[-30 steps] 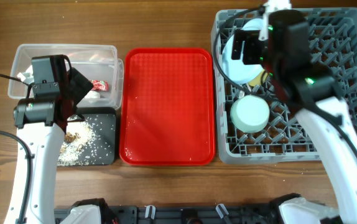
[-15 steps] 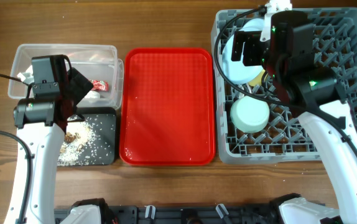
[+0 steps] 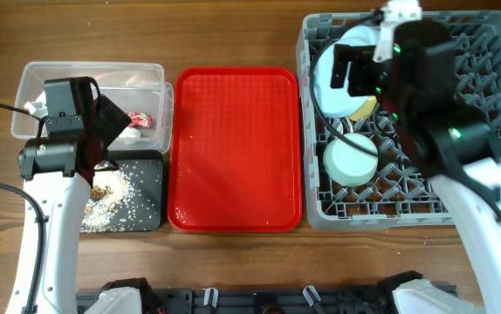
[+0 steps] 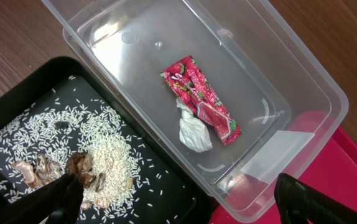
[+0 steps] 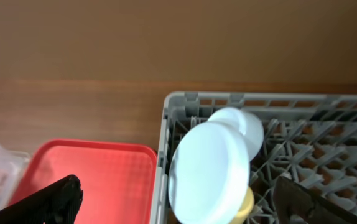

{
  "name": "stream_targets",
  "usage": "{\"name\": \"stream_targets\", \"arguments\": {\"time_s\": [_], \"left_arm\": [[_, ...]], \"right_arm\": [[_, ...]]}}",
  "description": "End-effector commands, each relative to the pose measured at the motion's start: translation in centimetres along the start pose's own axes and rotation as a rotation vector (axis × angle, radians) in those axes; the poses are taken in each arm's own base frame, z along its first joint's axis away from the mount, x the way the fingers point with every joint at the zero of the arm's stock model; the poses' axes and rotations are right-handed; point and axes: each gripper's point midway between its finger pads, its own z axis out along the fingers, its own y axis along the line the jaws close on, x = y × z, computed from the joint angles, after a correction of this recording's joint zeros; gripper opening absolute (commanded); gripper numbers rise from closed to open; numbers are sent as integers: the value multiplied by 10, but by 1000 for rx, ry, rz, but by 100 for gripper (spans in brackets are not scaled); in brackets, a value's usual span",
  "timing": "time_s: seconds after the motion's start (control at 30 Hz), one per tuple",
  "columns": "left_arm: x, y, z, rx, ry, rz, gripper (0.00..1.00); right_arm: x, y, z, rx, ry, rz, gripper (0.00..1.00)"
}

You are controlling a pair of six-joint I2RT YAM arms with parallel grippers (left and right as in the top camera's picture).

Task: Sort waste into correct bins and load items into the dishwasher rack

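The grey dishwasher rack (image 3: 486,52) holds the light blue plate (image 3: 331,83) on edge, the yellow cup (image 3: 366,107) and the upturned mint green bowl (image 3: 351,160). My right gripper (image 3: 355,71) is open and empty, hovering above the plate (image 5: 209,168) and the cup (image 5: 245,206). My left gripper (image 4: 178,205) is open and empty over the seam between the clear tub (image 4: 272,68) and the black tray (image 4: 166,186). The red wrapper (image 4: 200,99) and white tissue (image 4: 194,132) lie in the tub. Rice scraps (image 4: 97,149) lie in the black tray. I cannot make out the fork or spoon.
The flat red serving tray (image 3: 233,148) lies between the bins and the rack and has nothing on it. It also shows in the right wrist view (image 5: 97,168). A white rounded piece (image 5: 245,121) shows behind the plate; I cannot tell what it is.
My right arm has shifted a little to the right above the rack, gripper still open. The left arm and all objects have stayed put.
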Motion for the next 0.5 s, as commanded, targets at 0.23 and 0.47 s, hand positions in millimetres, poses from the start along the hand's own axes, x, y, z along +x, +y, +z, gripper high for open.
{"name": "stream_targets", "arguments": {"time_s": [0.23, 0.47], "left_arm": [[-7, -1, -5, 7, -22, 6, 100], [-7, -1, -5, 7, -22, 6, 100]], "right_arm": [[-39, -27, -163, -8, -338, 40, 100], [-15, -43, -237, -34, -536, 77, 100]]}}
